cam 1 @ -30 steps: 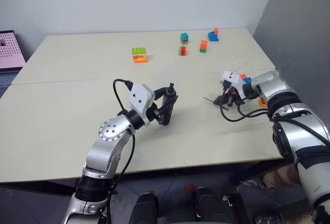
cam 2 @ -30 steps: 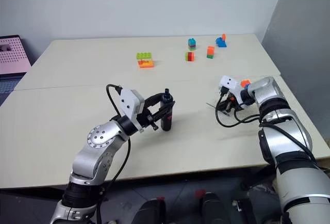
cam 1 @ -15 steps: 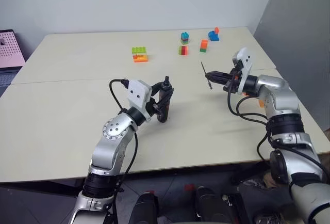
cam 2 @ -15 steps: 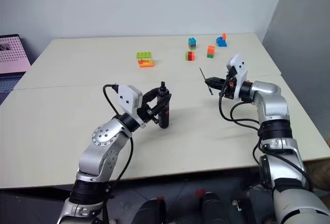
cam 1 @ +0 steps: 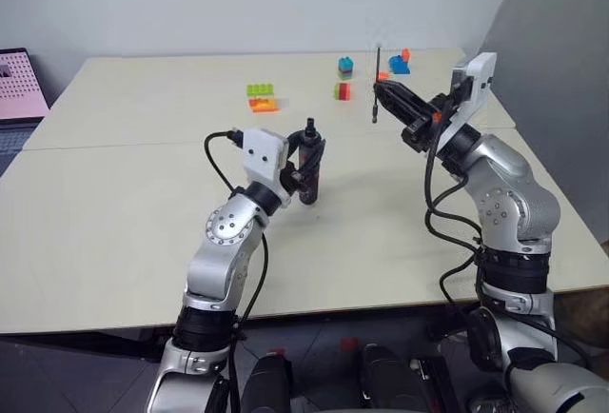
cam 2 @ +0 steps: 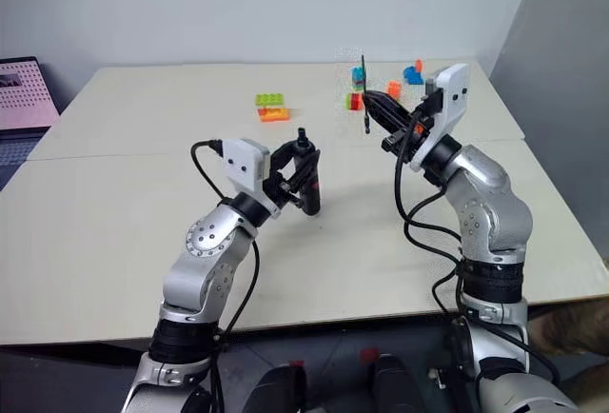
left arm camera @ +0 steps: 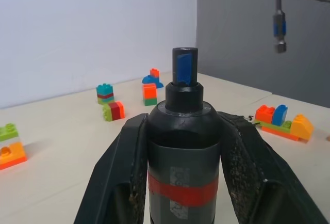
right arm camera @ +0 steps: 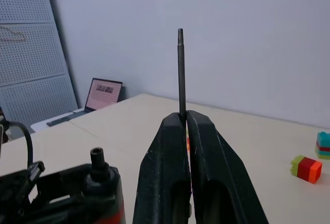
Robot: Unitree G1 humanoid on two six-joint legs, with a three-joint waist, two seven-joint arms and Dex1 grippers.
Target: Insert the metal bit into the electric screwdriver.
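In the left eye view, the left pincer (cam 1: 306, 167) is clamped on the electric screwdriver (cam 1: 309, 161), a slim black cylinder held upright just above the pale, matt table (cam 1: 114, 204), its narrow tip uppermost. The right pincer (cam 1: 385, 92) is raised above the far half of the table, its black fingers pressed together on the metal bit (cam 1: 377, 83), a thin straight rod standing near vertical, well apart from the screwdriver. Small coloured building blocks (cam 1: 259, 97) lie scattered beyond both arms. The right eye view repeats this layout and, like the left, shows a laptop (cam 2: 21, 85) at the table's far left edge. The left wrist view shows detail the head views lack: a red band and a grey label wrap the screwdriver's smooth black barrel, a blue-marked socket tops its stepped collar, and rough, grainy pads (left arm camera: 136, 167) line the fingers gripping it; the bit hangs in the upper corner, with a blue ring near its lower end. The right wrist view shows the bit rising from between the closed fingertips, with a pegboard panel (right arm camera: 31, 69) behind the laptop.
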